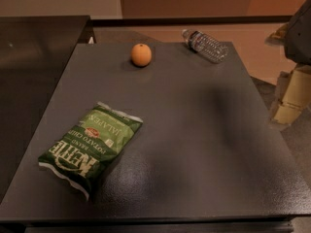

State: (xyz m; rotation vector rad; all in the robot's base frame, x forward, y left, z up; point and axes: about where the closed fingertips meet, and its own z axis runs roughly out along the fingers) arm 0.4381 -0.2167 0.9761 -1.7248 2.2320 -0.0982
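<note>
A dark grey table fills the camera view. A green bag of jalapeño potato chips lies flat near its front left. An orange sits near the far edge, left of centre. At the far right corner a clear plastic water bottle lies on its side. My gripper, cream-coloured under a dark grey arm part, hangs at the right edge of the view, beyond the table's right side. It holds nothing that I can see and touches none of the objects. The bottle is the nearest thing to it.
A second dark surface adjoins the table on the left. Tan floor and a wall lie behind the table. A strip of floor runs along the table's right side below the gripper.
</note>
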